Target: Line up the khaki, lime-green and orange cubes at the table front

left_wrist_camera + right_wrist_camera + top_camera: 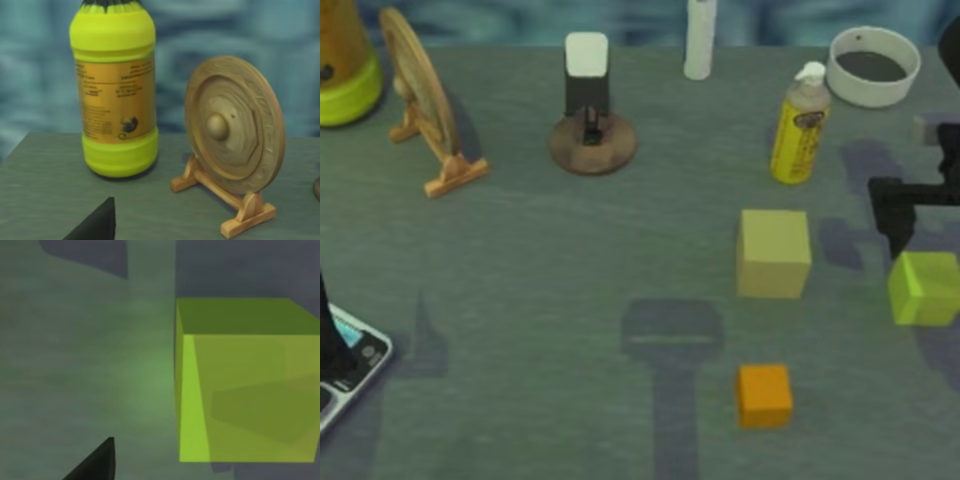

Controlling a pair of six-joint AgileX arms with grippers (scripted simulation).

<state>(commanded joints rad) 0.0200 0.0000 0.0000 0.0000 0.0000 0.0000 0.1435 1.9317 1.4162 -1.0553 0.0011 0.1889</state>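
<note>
Matte lime-green cube [924,288] sits just below my right pincer [898,212]; its opening I cannot tell.

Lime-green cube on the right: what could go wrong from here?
The lime-green cube sits at the table's right edge, so a nudge might push it off. The right end effector hangs just behind it, off-centre in the right wrist view, risking a missed grasp. The yellow pump bottle stands close behind.

Your right wrist camera looked down on the lime-green cube [250,385], sitting flat on the grey-green table [85,365]. One dark fingertip [95,462] poked in beside it, clear of the cube. Dark shadows lay across the table beyond.
</note>
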